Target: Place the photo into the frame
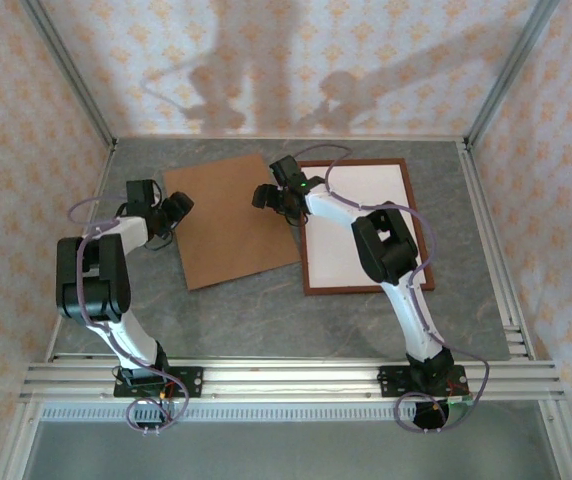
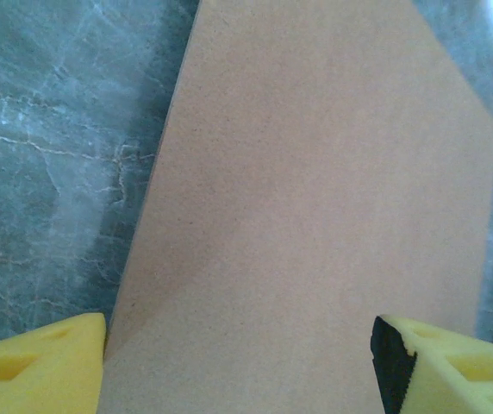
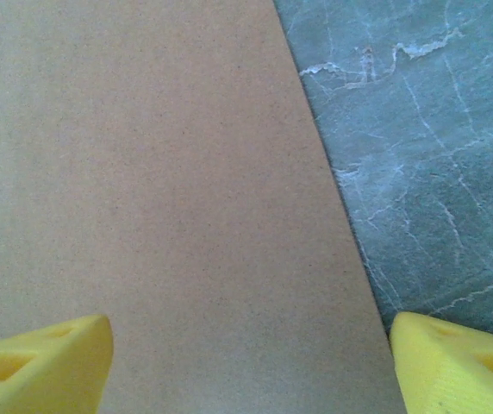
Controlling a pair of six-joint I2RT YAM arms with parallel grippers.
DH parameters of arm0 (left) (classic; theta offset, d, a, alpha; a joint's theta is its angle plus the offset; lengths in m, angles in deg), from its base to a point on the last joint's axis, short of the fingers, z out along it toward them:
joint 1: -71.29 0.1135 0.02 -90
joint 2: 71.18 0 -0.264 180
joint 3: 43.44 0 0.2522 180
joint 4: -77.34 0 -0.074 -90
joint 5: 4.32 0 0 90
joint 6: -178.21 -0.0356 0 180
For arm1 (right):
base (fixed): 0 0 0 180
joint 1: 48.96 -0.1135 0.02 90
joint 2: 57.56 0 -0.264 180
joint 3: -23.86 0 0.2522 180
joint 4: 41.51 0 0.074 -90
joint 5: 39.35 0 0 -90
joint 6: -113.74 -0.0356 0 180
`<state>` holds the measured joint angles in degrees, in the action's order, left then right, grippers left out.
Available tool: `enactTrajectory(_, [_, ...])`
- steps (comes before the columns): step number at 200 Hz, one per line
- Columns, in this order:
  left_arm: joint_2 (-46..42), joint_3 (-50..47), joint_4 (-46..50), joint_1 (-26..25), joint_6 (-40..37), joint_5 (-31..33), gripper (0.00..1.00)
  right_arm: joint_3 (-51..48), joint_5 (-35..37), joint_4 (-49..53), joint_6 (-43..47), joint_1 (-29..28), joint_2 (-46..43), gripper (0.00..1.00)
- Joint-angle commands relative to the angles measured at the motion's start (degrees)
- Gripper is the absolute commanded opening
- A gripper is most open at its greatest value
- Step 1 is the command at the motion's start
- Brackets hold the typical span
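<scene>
The frame [image 1: 366,290], thin reddish-brown wood, lies flat at the right of the table with a white sheet [image 1: 366,190] filling it. The photo is out of view. A brown cardboard board [image 1: 231,220] lies flat to the frame's left. My left gripper [image 1: 174,212] hovers at the board's left edge. It is open, and in the left wrist view its yellow fingers [image 2: 35,366] straddle that edge of the board [image 2: 315,190]. My right gripper [image 1: 266,195] stands open at the board's right edge, between board and frame, with the board [image 3: 143,172] under it and nothing held.
The grey marble tabletop [image 3: 419,129] shows beside the board. Aluminium rails [image 1: 286,378] run along the near edge by the arm bases. Patterned walls close in the back and both sides.
</scene>
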<state>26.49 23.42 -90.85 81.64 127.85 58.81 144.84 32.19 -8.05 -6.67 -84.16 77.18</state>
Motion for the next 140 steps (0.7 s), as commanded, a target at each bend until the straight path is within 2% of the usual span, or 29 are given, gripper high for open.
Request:
enactTrajectory(1, [-3.97, -0.85, -7.12, -2.59, 5.83, -13.64, 0.76, -2.33, -7.77, 1.50, -3.37, -2.59, -1.10, 0.85])
enactTrajectory(54, [-9.04, -4.62, -17.93, -2.53, 16.33, -18.33, 0.74, -4.25, -10.88, -2.83, -7.17, -3.27, -2.39, 0.88])
enactTrajectory(140, [-16.82, -5.12, -14.72, -3.39, 19.55, -18.86, 0.74, -8.11, -13.14, -9.46, -12.09, -5.04, -3.99, 0.88])
